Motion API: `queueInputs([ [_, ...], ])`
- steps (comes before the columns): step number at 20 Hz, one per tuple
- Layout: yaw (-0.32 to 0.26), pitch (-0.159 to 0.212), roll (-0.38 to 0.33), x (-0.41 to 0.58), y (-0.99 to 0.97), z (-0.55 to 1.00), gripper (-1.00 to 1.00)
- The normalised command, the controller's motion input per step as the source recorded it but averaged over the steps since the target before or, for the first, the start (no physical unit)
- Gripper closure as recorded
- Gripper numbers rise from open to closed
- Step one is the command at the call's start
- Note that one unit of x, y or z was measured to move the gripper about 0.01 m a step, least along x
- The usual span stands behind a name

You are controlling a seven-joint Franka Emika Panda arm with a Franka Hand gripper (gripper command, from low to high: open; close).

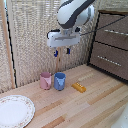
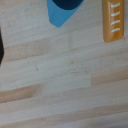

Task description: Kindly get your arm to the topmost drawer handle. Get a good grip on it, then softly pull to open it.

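Note:
My white arm (image 1: 75, 14) hangs at the top middle of the exterior view. Its gripper (image 1: 62, 51) points down over the wooden table, and its dark blue fingers (image 1: 68, 50) stand apart with nothing between them. The dark brown drawer (image 1: 112, 22) is the upper front of a cabinet at the exterior view's right. Its thin silver drawer handle (image 1: 116, 32) runs across it, well to the right of the gripper and apart from it. The drawer front looks flush and closed. The wrist view shows the tabletop below, the blue cup and the yellow-orange object, with no drawer or handle.
A lower matching drawer front with its own silver bar (image 1: 107, 58) sits beneath. Under the gripper stand a pink cup (image 1: 45, 80) and a blue cup (image 1: 60, 80) (image 2: 62, 10). A yellow-orange object (image 1: 78, 87) (image 2: 113, 20) lies beside them. A patterned plate (image 1: 14, 111) is at the front left.

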Motion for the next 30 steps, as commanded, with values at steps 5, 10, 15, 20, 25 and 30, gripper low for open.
queueInputs([
  [5,0.060,0.100,-0.137,-0.038,-0.22,0.55,-1.00],
  [10,0.150,-0.002,-0.197,-0.081,-0.19,0.48,-1.00],
  [15,0.114,-0.039,-0.325,-0.013,-0.27,0.08,-1.00],
  [20,0.119,-0.084,-0.375,-0.001,-0.26,-0.03,-1.00],
  [25,0.100,-0.067,-0.375,0.000,-0.26,-0.08,-1.00],
  [30,0.098,-0.056,-0.375,0.000,-0.26,-0.06,-1.00],
])
